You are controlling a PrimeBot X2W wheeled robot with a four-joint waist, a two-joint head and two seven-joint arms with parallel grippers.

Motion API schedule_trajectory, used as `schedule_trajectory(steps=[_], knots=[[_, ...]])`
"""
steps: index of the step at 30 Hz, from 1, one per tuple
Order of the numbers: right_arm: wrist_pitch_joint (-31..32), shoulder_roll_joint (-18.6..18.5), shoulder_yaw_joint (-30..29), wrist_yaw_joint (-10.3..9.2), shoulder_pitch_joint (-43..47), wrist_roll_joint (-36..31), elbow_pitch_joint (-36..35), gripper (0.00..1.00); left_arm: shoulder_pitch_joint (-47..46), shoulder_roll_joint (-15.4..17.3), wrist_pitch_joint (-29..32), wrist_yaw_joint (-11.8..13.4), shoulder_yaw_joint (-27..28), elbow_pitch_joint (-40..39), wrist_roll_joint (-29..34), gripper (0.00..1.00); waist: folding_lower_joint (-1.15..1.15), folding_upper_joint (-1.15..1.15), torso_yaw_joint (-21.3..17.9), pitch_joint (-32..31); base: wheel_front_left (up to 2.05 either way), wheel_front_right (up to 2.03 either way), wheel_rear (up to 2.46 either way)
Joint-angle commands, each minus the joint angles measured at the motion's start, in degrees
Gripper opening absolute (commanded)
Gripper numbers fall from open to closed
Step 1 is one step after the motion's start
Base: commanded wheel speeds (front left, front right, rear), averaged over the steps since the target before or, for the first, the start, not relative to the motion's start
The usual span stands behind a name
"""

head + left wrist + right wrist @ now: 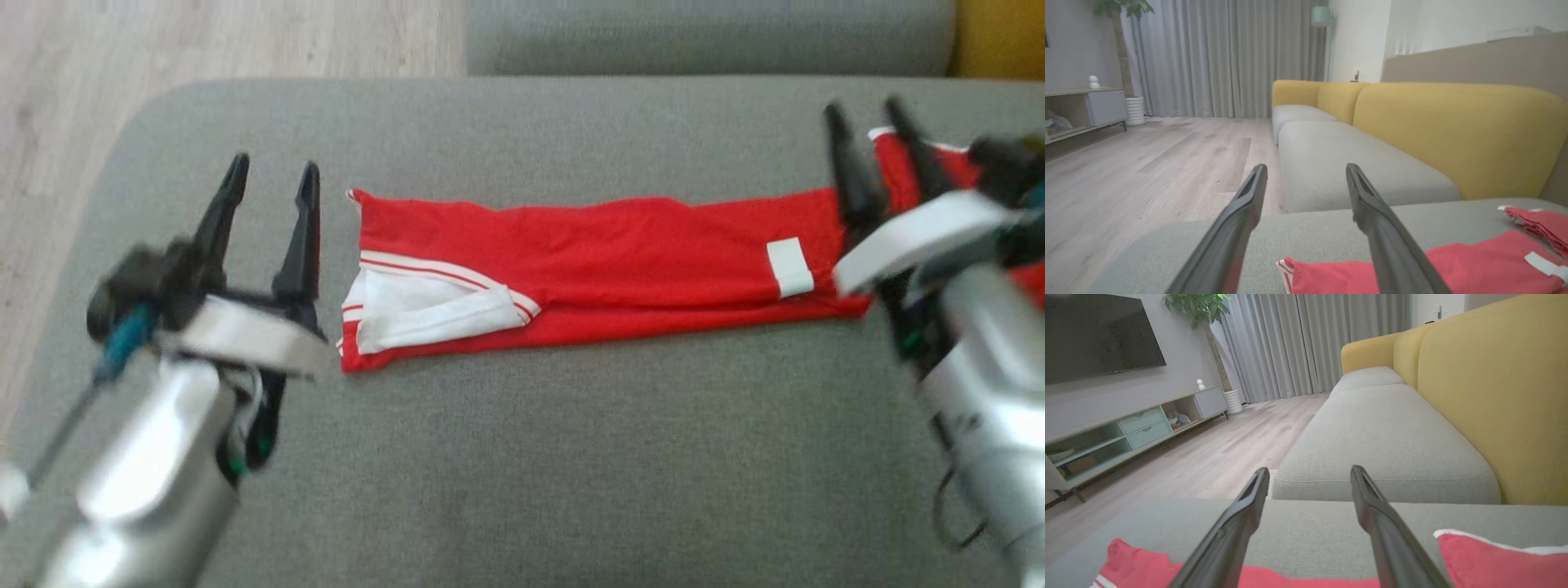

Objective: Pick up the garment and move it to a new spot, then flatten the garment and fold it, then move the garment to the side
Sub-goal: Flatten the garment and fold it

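The garment (604, 265), a red top with white trim and a white label, lies folded into a long strip across the grey sofa seat (522, 457). My left gripper (273, 175) hangs open just left of its white-trimmed end, holding nothing. My right gripper (867, 110) is open over the garment's right end, where a separate folded red garment lies behind the fingers. The left wrist view shows the garment (1474, 265) low on the right, beside the open left gripper (1306, 168). In the right wrist view, red cloth (1498, 559) lies beneath the open right gripper (1309, 470).
The grey seat ends in a rounded corner at the left (147, 122), with pale wood floor (204, 37) beyond. A second grey seat cushion (702, 37) and a yellow backrest (1000, 37) lie behind. A TV cabinet (1126, 428) stands across the room.
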Motion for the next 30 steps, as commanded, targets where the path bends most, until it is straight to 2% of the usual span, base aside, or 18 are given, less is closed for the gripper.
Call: schedule_trajectory(steps=[1, 6, 8, 9, 13, 21, 26, 30], knots=[[-1.20, 1.24, -0.39, -0.11, 2.08, -1.03, -1.62, 1.00, 1.48, 0.72, -0.51, 0.68, 4.72, -2.93, 1.98, 1.00, 0.01, 0.00, -0.04, -1.33, 0.00, 0.00, 0.00], [-2.54, 6.36, -8.22, -0.11, 9.17, -7.98, -7.22, 1.00, 13.23, -4.79, -0.52, 1.48, 17.17, -11.93, 11.37, 1.00, 0.01, 0.00, -0.14, -3.55, 0.00, 0.00, 0.00], [-2.57, 8.69, -11.98, -0.11, 13.72, -12.11, -11.63, 1.00, 17.21, -7.11, -0.52, 0.68, 20.31, -14.10, 14.46, 1.00, 0.01, 0.00, -0.16, -4.19, 0.00, 0.00, 0.00], [-2.58, 11.20, -14.94, -0.11, 18.53, -15.73, -15.86, 1.00, 20.81, -8.94, -0.53, -0.25, 22.57, -15.48, 17.74, 1.00, 0.01, 0.00, -0.26, -4.75, 0.00, 0.00, 0.00], [-2.59, 15.07, -19.33, -0.11, 26.92, -20.39, -21.79, 1.00, 27.23, -12.46, -0.53, -2.24, 26.40, -16.47, 22.21, 1.00, 0.01, 0.00, -0.49, -6.04, 0.00, 0.00, 0.00], [-2.59, 17.38, -20.23, -0.11, 34.13, -23.80, -24.99, 1.00, 33.63, -17.41, -0.53, -6.26, 31.30, -16.64, 28.85, 1.00, 0.01, 0.00, -0.44, -6.69, 0.00, 0.00, 0.00], [-2.59, 17.75, -21.21, -0.11, 33.75, -25.09, -23.88, 1.00, 33.35, -19.08, -0.53, -8.89, 32.67, -15.97, 31.33, 1.00, 0.01, 0.00, 0.16, -5.90, 0.00, 0.00, 0.00], [-2.19, 17.97, -26.23, -0.11, 30.40, -28.25, -20.89, 1.00, 31.51, -19.93, -0.53, -10.62, 33.11, -15.37, 32.72, 1.00, 0.01, 0.00, 1.01, -3.04, 0.00, 0.00, 0.00]])
